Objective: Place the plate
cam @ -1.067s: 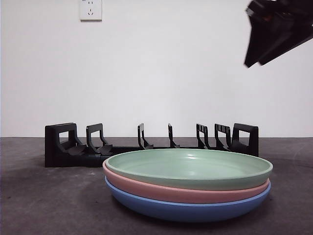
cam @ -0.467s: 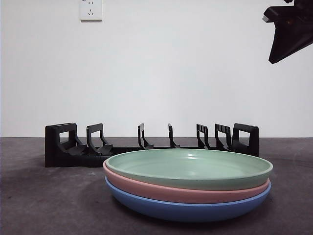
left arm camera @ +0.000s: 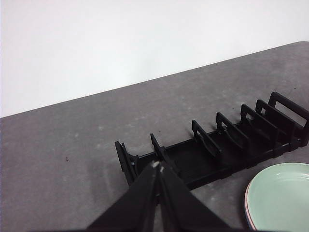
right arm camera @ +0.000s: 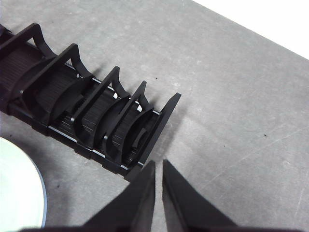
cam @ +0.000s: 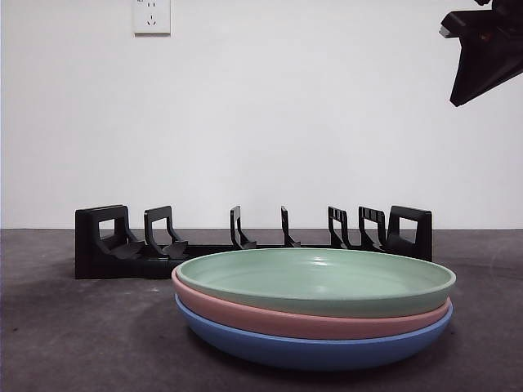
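Observation:
Three plates lie stacked at the table's front: a green plate (cam: 319,278) on top, a pink plate (cam: 310,320) under it, a blue plate (cam: 310,349) at the bottom. A black slotted rack (cam: 106,245) stands behind them with nothing in it. My right gripper (cam: 482,65) hangs high at the top right, shut and holding nothing; in its wrist view (right arm camera: 158,164) it is above the rack's end (right arm camera: 145,130). My left gripper (left arm camera: 157,166) is shut and holding nothing, above the rack's other end (left arm camera: 217,145). The green plate also shows in the left wrist view (left arm camera: 282,193).
A white wall with a socket (cam: 151,15) stands behind the rack. The dark grey table (cam: 82,335) lies bare to the left of the stack and to the right of the rack (right arm camera: 241,121).
The gripper at the top right of the front view has risen and drawn back to the right, then held still. The plates and the rack have not moved.

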`<state>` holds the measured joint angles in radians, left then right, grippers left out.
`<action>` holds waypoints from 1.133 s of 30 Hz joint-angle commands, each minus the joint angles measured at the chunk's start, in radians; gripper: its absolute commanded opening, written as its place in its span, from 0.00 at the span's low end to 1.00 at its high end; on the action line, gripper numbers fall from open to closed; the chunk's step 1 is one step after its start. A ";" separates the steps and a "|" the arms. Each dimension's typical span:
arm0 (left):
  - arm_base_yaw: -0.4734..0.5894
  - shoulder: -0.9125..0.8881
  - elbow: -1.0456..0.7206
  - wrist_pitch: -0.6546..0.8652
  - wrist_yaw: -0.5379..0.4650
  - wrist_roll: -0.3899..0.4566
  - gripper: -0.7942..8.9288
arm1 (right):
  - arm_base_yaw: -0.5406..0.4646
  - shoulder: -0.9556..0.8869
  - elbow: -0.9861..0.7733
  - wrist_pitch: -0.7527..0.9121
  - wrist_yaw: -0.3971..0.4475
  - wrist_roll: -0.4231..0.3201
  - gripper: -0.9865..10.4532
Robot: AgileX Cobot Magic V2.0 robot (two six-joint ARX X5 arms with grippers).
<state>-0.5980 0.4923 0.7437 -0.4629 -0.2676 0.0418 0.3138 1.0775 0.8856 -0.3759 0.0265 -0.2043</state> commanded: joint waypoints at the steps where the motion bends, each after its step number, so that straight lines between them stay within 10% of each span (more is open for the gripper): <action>1: 0.007 -0.017 0.014 0.035 -0.024 0.142 0.09 | 0.005 0.005 0.011 0.010 0.000 0.005 0.11; 9: 0.264 -0.171 -0.312 0.180 -0.009 0.038 0.09 | 0.005 0.005 0.011 0.010 0.000 0.005 0.10; 18: 0.595 -0.418 -0.623 0.344 0.294 -0.001 0.09 | 0.005 0.005 0.011 0.010 0.000 0.005 0.11; 34: 0.637 -0.481 -0.731 0.381 0.298 -0.077 0.09 | 0.005 0.005 0.011 0.061 0.000 0.005 0.11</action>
<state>0.0380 0.0120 0.0319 -0.0879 0.0292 -0.0269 0.3138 1.0748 0.8856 -0.3264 0.0265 -0.2043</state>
